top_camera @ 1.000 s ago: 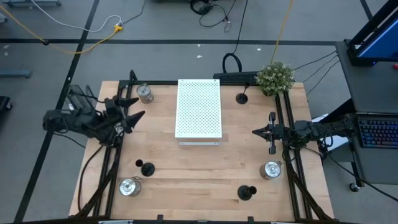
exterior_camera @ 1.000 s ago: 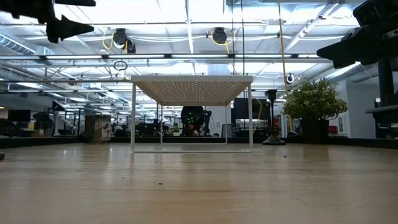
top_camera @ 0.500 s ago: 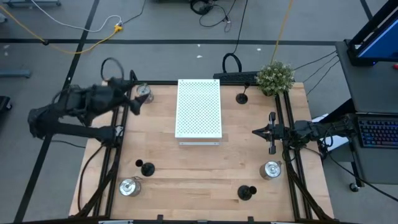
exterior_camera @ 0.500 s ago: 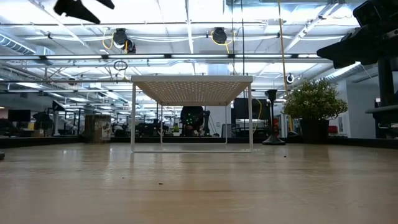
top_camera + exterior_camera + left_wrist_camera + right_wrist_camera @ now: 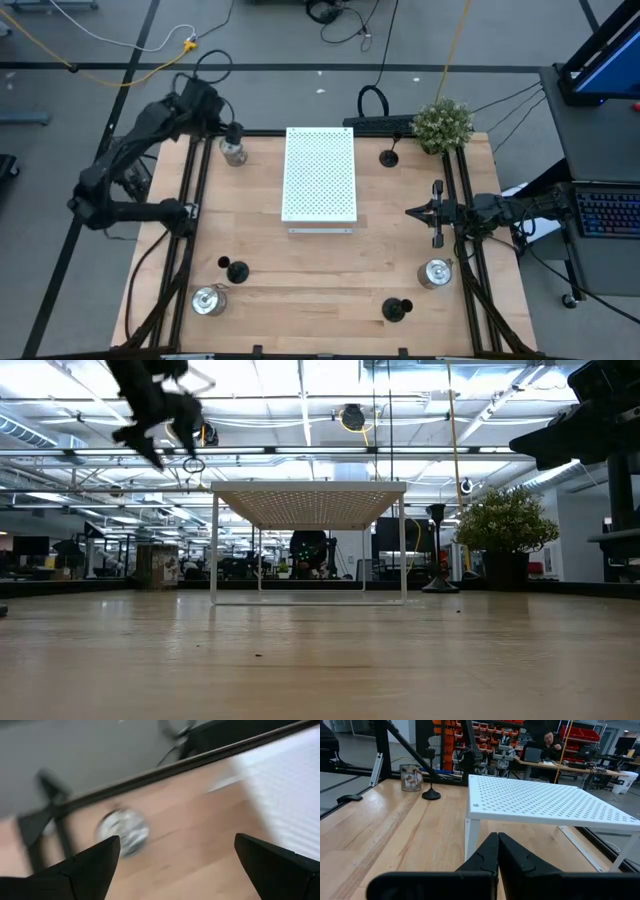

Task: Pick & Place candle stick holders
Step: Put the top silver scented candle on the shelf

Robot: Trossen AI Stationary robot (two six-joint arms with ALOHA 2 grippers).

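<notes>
Three silver holders stand on the table: far left (image 5: pixel 233 152), near left (image 5: pixel 208 300), near right (image 5: pixel 436 272). Three black holders stand far right (image 5: pixel 390 157), near left (image 5: pixel 236 270) and near right (image 5: pixel 397 308). My left gripper (image 5: pixel 228 132) is open and hangs above the far-left silver holder, which shows blurred between its fingers in the left wrist view (image 5: pixel 122 830). It is high up and tipped downward in the low view (image 5: pixel 150 435). My right gripper (image 5: pixel 418 212) is shut and empty at the table's right side, and also shows in the right wrist view (image 5: pixel 497 845).
A white perforated board (image 5: pixel 320 175) on legs stands in the middle of the table's far half. A green plant (image 5: pixel 443 123) stands at the far right corner. Black frame rails (image 5: pixel 190 250) run along both sides. A person sits at a desk in the room behind (image 5: pixel 547 742).
My left gripper has swung from the table's left side toward the far edge and now hangs over the far-left silver holder. It has tipped from level to pointing downward. Its fingers stay open. Nothing on the table has moved.
</notes>
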